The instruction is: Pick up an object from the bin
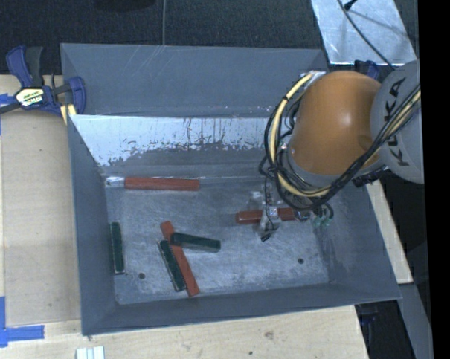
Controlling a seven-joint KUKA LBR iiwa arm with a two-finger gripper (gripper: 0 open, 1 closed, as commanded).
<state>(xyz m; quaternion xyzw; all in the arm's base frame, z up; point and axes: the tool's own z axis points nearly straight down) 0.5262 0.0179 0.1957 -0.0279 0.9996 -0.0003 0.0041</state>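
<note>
The gripper [269,224] meets a short red-brown stick [248,218] at the right of the bin [91,240]; its opening cannot be told. A grip off the stick's middle could let it tip out.

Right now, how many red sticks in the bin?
3 red sticks: a long one along the far side; one crossed with green sticks, lower left in view; one at the hand, partly covered. The arm may hide more.

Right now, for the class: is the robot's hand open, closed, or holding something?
Hand: cannot be told; it is down at a short red stick on the right of the bin.
</note>
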